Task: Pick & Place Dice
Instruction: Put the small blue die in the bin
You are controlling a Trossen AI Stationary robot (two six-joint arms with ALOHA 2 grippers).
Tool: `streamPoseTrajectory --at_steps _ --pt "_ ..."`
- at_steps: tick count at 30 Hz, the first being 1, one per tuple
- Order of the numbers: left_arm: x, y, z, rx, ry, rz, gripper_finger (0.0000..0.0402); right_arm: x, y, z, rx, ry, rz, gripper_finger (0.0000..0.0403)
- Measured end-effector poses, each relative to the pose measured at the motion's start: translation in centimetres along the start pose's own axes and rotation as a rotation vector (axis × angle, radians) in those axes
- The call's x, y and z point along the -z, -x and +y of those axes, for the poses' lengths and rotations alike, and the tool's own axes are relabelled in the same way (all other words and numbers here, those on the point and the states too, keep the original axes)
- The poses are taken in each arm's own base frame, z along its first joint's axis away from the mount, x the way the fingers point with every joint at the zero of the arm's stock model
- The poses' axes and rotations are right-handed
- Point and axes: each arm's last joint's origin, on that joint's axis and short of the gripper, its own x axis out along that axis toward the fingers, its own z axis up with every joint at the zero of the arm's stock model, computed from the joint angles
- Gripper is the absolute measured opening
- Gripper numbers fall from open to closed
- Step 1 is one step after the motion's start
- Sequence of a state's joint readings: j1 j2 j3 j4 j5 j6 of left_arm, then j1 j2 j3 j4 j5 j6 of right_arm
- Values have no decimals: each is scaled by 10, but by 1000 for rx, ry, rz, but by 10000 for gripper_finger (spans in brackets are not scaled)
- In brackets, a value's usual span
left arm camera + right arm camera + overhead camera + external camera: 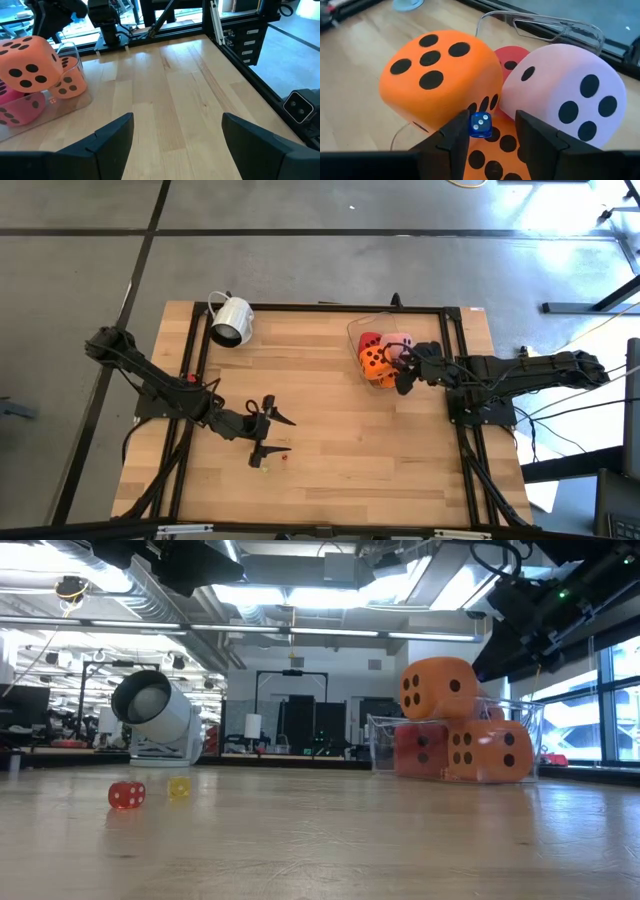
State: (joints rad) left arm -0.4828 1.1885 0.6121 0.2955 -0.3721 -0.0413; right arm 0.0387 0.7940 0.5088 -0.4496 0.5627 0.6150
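Observation:
A clear container (352, 330) at the table's far right holds the dice: an orange one (440, 75) on top, a pink one (565, 95), a red one (512, 57) and a second orange one (495, 150) beneath. My right gripper (492, 120) hovers open just above them. A tiny blue cube with white pips (480, 125) sits between its fingers, close to one of them. My left gripper (272, 435) stands open over the table's near middle with nothing between its fingers (177, 125). My right gripper slants down over the dice from the table's right side. The tiny blue cube's side (473, 126) lies close against the inner face of one finger (460, 131), and the other finger stands apart from it. Whether the cube touches that finger or rests on the orange die below, I cannot tell.
A white mug (231, 320) lies on its side at the far left. A tiny red cube (126, 795) and a tiny yellow one (179, 786) lie on the wood near my left gripper. Bare wood spreads across the middle of the table.

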Motion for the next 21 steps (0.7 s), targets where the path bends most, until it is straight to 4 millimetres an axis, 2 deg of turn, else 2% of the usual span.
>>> streamPoseTrajectory --at_steps 21 --pt "0 0 0 0 16 -2 294 -1 0 -1 33 -504 -38 160"
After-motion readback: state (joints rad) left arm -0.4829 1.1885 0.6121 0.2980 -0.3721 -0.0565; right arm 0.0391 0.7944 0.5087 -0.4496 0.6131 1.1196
